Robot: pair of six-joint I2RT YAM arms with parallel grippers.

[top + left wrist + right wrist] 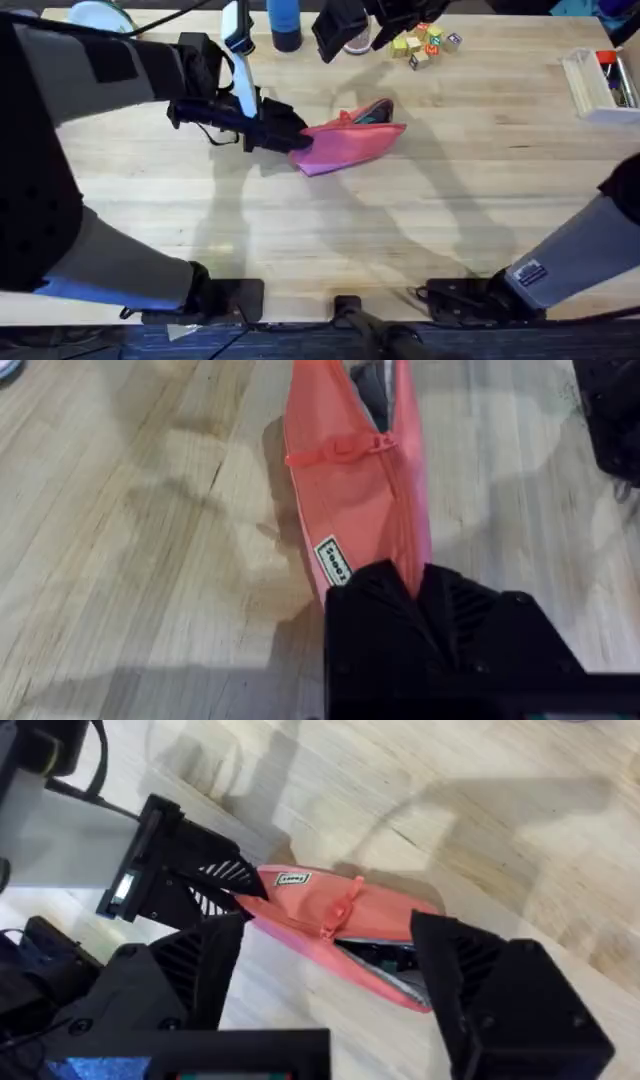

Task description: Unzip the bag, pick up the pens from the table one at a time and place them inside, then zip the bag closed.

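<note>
Bag (352, 146): soft pink-red fabric, oblong, small white label near one end, zipper partly open at far end, dark lining visible; lies on bench (420, 230), pale wood plank grain. Left hand (415, 585) clamped on bag's near end. Right hand (325, 970) above bag's open end, fingers apart

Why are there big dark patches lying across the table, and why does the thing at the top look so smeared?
Overhead: long soft arm shadows cross the table below the bag; the right end effector, close under the camera, blurs. Left wrist: a shadow pools beside the bag.
</note>
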